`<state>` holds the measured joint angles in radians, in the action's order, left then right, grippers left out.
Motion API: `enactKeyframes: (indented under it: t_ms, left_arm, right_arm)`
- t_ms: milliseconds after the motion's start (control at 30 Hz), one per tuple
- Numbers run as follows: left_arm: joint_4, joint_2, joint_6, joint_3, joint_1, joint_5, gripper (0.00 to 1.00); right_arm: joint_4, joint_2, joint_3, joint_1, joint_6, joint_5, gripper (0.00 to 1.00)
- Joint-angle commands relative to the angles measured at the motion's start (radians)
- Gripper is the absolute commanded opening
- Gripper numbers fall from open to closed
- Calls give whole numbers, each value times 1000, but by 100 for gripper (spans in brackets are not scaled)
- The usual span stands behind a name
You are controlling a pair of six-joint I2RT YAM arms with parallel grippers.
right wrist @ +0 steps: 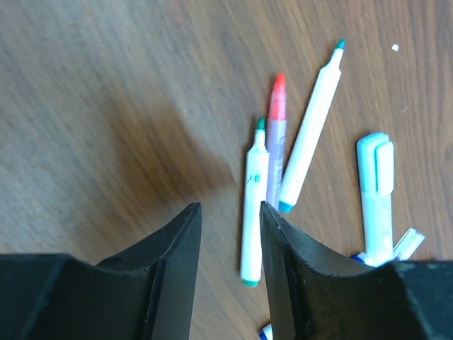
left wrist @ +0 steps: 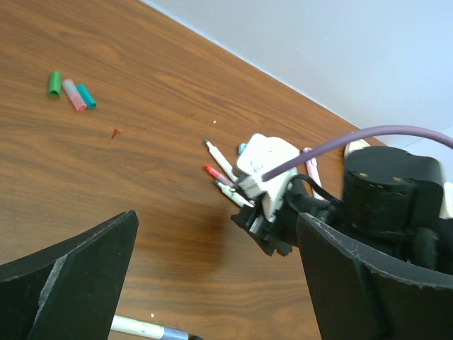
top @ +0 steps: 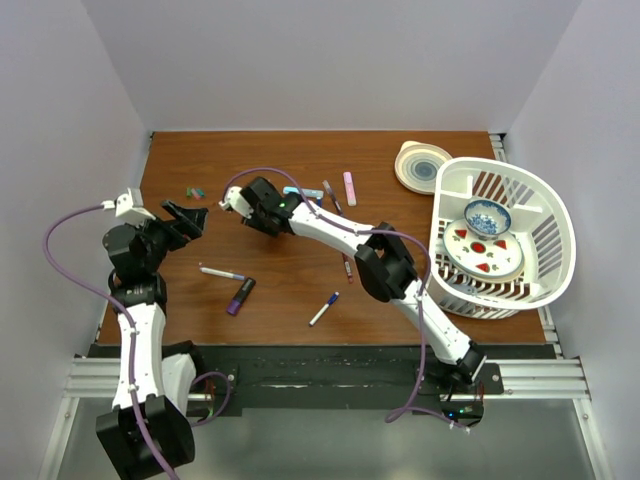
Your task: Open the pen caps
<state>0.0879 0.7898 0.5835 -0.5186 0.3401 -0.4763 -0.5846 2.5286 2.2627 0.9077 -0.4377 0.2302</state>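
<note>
left gripper (top: 193, 219): black fingers spread wide, empty, just left of the right gripper (right wrist: 230, 209), so free to grab a cap
pen caps (left wrist: 74, 95): green, pink and teal plastic stubs, already off, parked together toward the back of the table
purple-capped white pen (top: 220, 272): nearer the bases, cap on, probably next
right gripper: slightly parted, holding nothing, over three uncapped pens (right wrist: 274, 149)

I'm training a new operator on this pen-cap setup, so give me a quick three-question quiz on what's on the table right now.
1. True or false: the left arm's fingers grip a pen.
2. How many loose caps lie grouped in the left wrist view?
3. The white basket holds: A) plate and bowl; B) caps; C) a cloth.
Key: 1 false, open and empty; 2 three (green, pink, teal); 3 A.
</note>
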Motion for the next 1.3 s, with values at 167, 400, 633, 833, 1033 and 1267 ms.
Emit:
enactKeyframes:
  t_ms: [167,400,633,833,1033,1267]
  left_arm:
    - [-11,175,50,-8,-1,-88,99]
    - [-247,195,159,-60,-39,77,90]
    - [-546,308,285,-185,-213,416,65]
    - [-616,388,346,-218,-286,511,62]
    - [-629,460,391,-215,-332,553,68]
    - [-611,571,408,-215,-362,567,65]
  right_arm:
    - [-55,-447,-331,-52,140,-394,43]
    - [129,-828,-826,-76,162,-722,48]
    - [224,-867,-914,-78,205,-808,50]
    - [253,-895,-950,-84,212,-822,51]
    - [266,-901,-956,-118,228,-839,51]
    - [276,-903,-965,-138,243,-845,51]
